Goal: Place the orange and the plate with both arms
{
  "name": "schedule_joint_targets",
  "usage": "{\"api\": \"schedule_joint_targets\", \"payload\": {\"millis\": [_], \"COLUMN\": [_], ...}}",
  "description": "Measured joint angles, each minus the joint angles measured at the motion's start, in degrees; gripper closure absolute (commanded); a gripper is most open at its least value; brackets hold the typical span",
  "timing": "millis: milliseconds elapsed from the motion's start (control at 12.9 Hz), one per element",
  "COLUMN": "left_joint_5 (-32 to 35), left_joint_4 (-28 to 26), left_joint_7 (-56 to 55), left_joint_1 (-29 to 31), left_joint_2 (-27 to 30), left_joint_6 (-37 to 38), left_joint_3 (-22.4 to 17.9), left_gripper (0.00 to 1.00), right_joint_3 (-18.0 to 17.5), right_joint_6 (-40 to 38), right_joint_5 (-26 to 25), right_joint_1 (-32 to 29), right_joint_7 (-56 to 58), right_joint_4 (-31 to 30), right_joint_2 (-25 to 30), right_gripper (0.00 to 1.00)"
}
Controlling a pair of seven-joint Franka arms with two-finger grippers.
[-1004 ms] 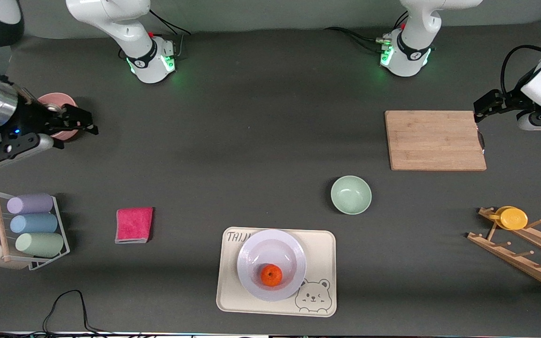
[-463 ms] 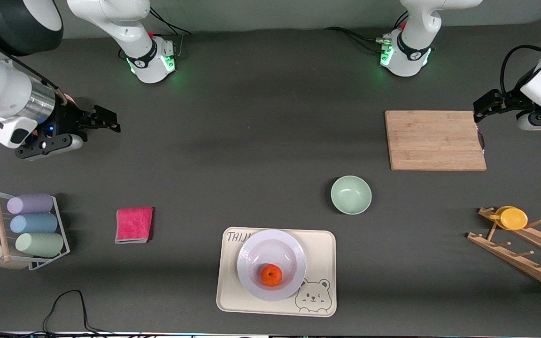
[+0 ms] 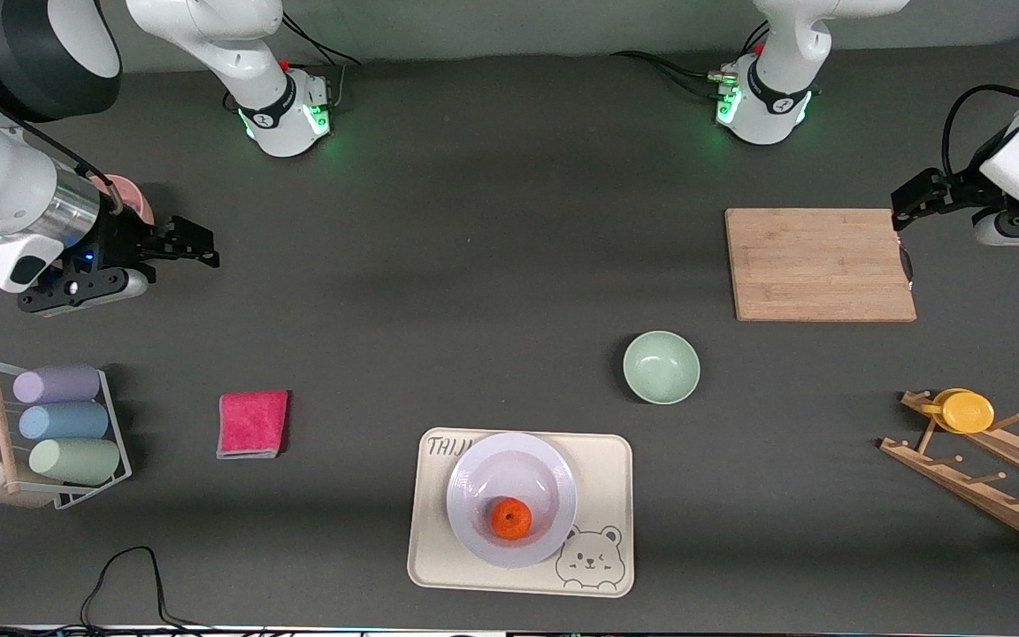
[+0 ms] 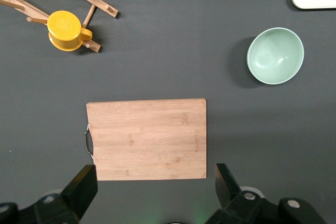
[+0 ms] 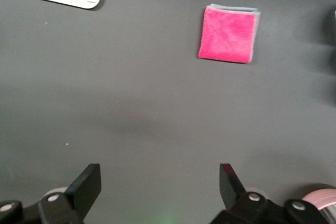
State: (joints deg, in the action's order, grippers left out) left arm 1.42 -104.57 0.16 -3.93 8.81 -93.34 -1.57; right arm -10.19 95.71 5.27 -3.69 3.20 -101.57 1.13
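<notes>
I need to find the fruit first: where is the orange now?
In the front view, the orange lies in the plate, which rests on the bear tray, nearer to the camera than the green bowl.

Orange (image 3: 510, 518) in plate (image 3: 511, 498); plate on tray (image 3: 602, 460).

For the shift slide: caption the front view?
Orange on plate on bear tray; open right gripper and left gripper both well away.
</notes>
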Motion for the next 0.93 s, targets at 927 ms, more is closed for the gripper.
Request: {"api": "schedule_joint_targets", "payload": {"millis": [927], "left_joint_5": [0.0], "left_joint_4": [0.0], "left_joint_7": [0.0], "left_joint_1": [0.0], "left_joint_2": [0.1], "left_joint_6": [0.2], "left_joint_3": [-0.2], "left_gripper": [0.00], "right_joint_3": [17.3], "right_joint_6": [-10.4], "right_joint_5": [-3.5], "right_joint_1": [4.0], "right_joint_7": [7.0], "right_joint_4": [13.0], "right_joint_2": [-2.8], "right_gripper": [0.00]}}
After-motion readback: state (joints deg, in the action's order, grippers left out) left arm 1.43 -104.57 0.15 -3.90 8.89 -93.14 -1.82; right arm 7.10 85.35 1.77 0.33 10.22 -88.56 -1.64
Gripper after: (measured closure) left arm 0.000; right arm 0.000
